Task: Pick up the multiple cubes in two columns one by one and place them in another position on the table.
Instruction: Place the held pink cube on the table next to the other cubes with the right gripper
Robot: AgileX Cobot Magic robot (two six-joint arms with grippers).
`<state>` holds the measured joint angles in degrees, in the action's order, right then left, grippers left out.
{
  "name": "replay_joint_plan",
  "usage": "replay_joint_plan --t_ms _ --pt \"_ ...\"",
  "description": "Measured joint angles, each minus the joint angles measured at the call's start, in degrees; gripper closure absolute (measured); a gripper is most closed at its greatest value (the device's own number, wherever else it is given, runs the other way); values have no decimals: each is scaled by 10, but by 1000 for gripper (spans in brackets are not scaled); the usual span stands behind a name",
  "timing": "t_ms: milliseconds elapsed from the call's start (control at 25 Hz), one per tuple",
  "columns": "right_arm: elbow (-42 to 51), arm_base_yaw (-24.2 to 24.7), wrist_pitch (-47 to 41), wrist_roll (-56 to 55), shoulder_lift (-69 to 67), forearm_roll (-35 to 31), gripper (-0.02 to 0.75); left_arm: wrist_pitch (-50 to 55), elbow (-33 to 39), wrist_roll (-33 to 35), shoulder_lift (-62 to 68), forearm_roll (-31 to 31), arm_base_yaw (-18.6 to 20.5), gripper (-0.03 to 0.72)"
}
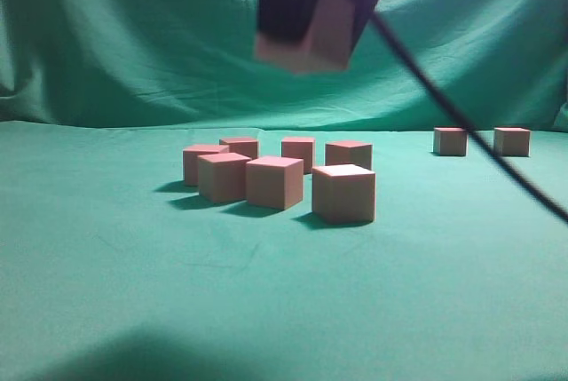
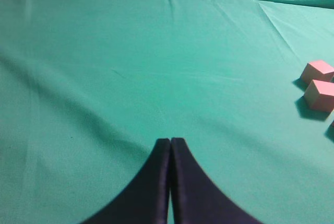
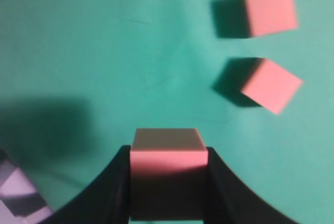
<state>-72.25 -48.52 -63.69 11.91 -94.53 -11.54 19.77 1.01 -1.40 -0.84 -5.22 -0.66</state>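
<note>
Right gripper, seen from its wrist camera: a single pink cube sits clamped between the two black fingers, its side faces flush against them and its top face level, carried clear above the table. Below and ahead of the gripper, to its right, two loose cubes lie on the green cloth, with the edge of a third at the frame's upper border. Exterior view: the same gripper hangs high over a cluster of seven cubes resting on the table; two further cubes stand apart, farther back and to the right, just before the green backdrop. A black cable slants down to the right from the gripper. Left gripper: fingers pressed together, nothing between them, over bare cloth; two cubes lie well off to its right.
</note>
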Motion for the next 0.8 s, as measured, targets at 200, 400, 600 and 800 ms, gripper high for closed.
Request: replay_joint_plan --t_ms 200,400,600,800 --pt "0 -32 9 -57 -55 5 468 0 0 0 0 0 0 688" --pt "1 -45 23 -150 -93 80 468 0 0 0 0 0 0 688" --pt "14 -47 60 -201 -96 139 468 0 0 0 0 0 0 688" --pt "64 -47 110 -209 -96 152 468 0 0 0 0 0 0 688"
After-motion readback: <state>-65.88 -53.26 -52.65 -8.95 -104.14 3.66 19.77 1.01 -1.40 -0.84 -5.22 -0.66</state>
